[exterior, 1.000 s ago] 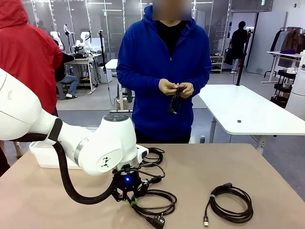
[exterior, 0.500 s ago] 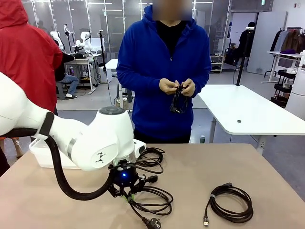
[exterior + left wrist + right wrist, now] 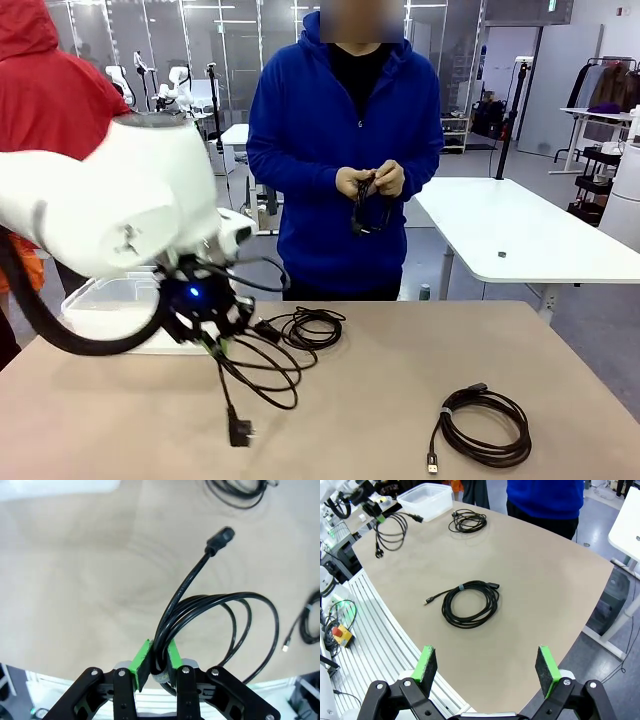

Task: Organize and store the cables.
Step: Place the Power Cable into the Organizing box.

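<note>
My left gripper (image 3: 207, 337) is shut on a black power cable (image 3: 258, 372) and holds it above the table. Its loops hang down and the plug (image 3: 240, 432) dangles lowest. In the left wrist view the green pads (image 3: 140, 660) pinch the cord bundle (image 3: 210, 600). A second coiled cable (image 3: 311, 328) lies at the table's middle back. A third, with a USB-like end, lies at the front right (image 3: 484, 426). The person at the far side holds another cable (image 3: 368, 210) in both hands. My right gripper (image 3: 486, 666) hangs open high over the table, with the third coil (image 3: 470, 602) ahead of it.
A clear white plastic bin (image 3: 108, 303) stands at the table's back left, just behind my left arm, and also appears far off in the right wrist view (image 3: 427, 495). A person in red stands at the far left. Bare tabletop lies between the coils.
My left arm has risen and swung left toward the bin, lifting the power cable off the table so its plug now dangles. The person keeps working the cable in their hands.
</note>
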Controlling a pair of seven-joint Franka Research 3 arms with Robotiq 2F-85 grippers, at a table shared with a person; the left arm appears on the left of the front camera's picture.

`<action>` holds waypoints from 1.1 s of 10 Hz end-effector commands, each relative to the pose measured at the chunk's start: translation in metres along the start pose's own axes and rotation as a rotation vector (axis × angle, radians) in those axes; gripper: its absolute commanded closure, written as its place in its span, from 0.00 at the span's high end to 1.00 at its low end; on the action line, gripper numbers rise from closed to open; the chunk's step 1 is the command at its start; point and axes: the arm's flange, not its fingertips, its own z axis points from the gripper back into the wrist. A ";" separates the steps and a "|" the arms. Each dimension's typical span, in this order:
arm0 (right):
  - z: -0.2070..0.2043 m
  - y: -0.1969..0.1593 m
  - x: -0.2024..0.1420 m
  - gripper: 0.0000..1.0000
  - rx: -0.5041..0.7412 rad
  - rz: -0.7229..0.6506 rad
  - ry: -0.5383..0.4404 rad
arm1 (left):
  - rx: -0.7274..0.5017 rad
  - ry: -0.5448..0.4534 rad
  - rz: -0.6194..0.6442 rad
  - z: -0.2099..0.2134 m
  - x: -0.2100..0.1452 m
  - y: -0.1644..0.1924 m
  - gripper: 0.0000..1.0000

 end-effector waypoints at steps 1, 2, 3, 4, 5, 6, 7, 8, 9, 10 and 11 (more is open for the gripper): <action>0.000 0.000 0.000 1.00 0.003 0.018 -0.007 | 0.020 0.011 -0.122 0.025 0.016 0.025 0.05; 0.000 0.000 0.000 1.00 0.003 0.018 -0.007 | 0.020 0.001 -0.146 0.028 0.021 0.030 0.05; 0.000 0.000 0.000 1.00 0.003 0.018 -0.007 | 0.024 0.009 -0.242 0.026 0.025 0.023 0.05; 0.000 0.000 0.000 1.00 0.003 0.018 -0.007 | 0.017 -0.013 -0.103 0.029 0.015 0.027 0.05; 0.000 0.000 0.000 1.00 0.003 0.018 -0.007 | 0.017 -0.013 -0.103 0.029 0.015 0.027 0.05; 0.000 0.000 0.000 1.00 0.003 0.018 -0.007 | 0.017 -0.013 -0.103 0.029 0.015 0.027 0.05; 0.000 0.000 0.000 1.00 0.003 0.018 -0.007 | 0.017 -0.013 -0.103 0.029 0.015 0.027 0.05; 0.000 0.000 0.000 1.00 0.003 0.018 -0.007 | 0.026 -0.007 -0.140 0.026 0.017 0.028 0.17; 0.000 0.000 0.000 1.00 0.003 0.018 -0.007 | 0.020 -0.098 -0.295 0.043 0.025 0.042 0.17; 0.000 0.000 0.000 1.00 0.003 0.018 -0.007 | -0.010 -0.124 -0.310 0.063 0.044 0.065 0.17; 0.000 0.000 0.000 1.00 0.003 0.018 -0.007 | -0.058 -0.150 -0.288 0.079 0.064 0.091 0.17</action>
